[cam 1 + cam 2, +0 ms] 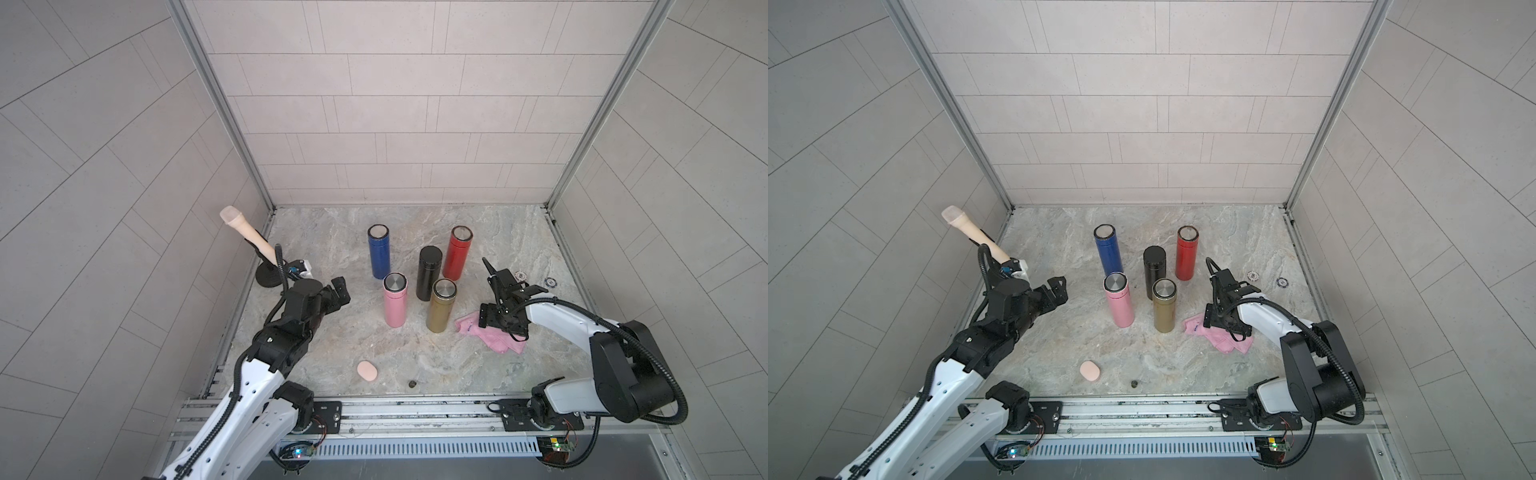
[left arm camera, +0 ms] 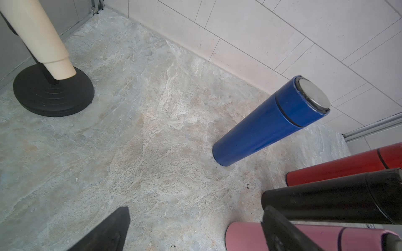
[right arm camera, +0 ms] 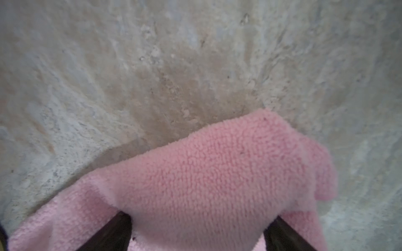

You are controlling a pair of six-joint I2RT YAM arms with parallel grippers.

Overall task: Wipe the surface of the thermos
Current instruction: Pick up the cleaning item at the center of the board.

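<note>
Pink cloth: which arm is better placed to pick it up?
Right. The right gripper is down over the pink cloth, fingers open either side of a fold. The left gripper is beyond the thermoses, far from it.

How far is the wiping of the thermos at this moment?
Done: nothing visible yet. In hand: the right gripper straddles the pink cloth on the table, jaws apart, cloth not lifted; the left gripper hangs open near the pink thermos. Left: grasp the cloth, wipe a thermos.
</note>
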